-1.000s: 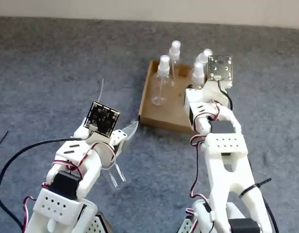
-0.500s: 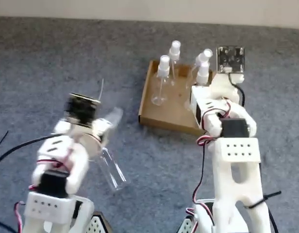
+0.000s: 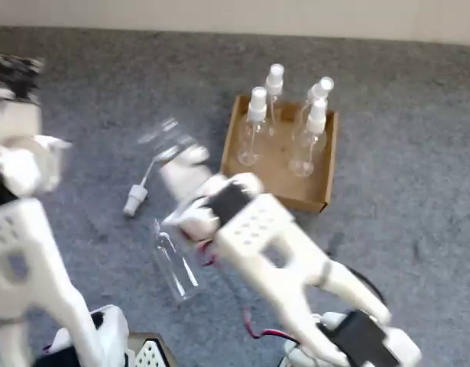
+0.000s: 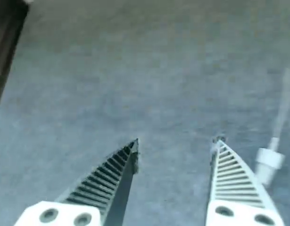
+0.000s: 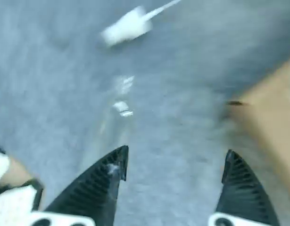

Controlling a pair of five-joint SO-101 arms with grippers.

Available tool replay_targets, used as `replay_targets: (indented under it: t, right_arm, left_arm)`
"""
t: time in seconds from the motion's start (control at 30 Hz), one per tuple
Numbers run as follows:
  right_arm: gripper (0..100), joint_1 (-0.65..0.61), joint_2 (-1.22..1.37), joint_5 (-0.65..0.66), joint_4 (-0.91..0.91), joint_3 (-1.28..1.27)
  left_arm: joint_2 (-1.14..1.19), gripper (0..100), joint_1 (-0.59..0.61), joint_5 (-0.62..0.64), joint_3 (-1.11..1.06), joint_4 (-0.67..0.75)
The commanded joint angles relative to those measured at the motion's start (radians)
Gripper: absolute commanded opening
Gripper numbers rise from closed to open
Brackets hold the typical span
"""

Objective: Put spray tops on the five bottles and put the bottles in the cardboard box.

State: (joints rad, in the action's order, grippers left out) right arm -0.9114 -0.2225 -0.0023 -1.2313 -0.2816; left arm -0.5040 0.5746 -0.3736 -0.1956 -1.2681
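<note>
A clear bottle (image 3: 173,264) without a top lies on the grey carpet, seen close in the right wrist view (image 5: 112,123). A loose white spray top (image 3: 135,201) with its thin tube lies just beyond it (image 5: 128,26). The cardboard box (image 3: 319,196) holds several upright bottles with spray tops (image 3: 256,126). My right gripper (image 5: 175,157) is open and empty above the lying bottle, between the spray top and the box. My left gripper (image 4: 175,146) is open and empty over bare carpet, with the spray top (image 4: 269,163) beside one fingertip.
The left arm (image 3: 21,222) stands tall at the far left of the table. The right arm (image 3: 257,237) stretches across the middle, in front of the box. Grey carpet covers the whole surface; a pale wall edge runs along the back.
The right arm left the box and swung left over the carpet. The left arm swung away to the far left, uncovering the spray top. The lying bottle stayed put.
</note>
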Motion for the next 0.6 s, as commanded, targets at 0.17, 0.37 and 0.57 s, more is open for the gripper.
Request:
replay_targets:
  t: [0.17,0.37,0.57]
  right_arm:
    - [25.9,-0.133,0.254,-0.118,0.120,0.163]
    - [25.9,-0.193,0.364,-0.153,0.176,0.162]
    - [25.3,-0.125,0.453,-0.153,0.183,0.160]
  left_arm:
    - [0.274,23,0.168,-0.068,0.147,0.072]
    - [0.374,23,0.173,-0.066,0.147,0.141]
    - [0.424,23,0.171,-0.063,0.147,0.181]
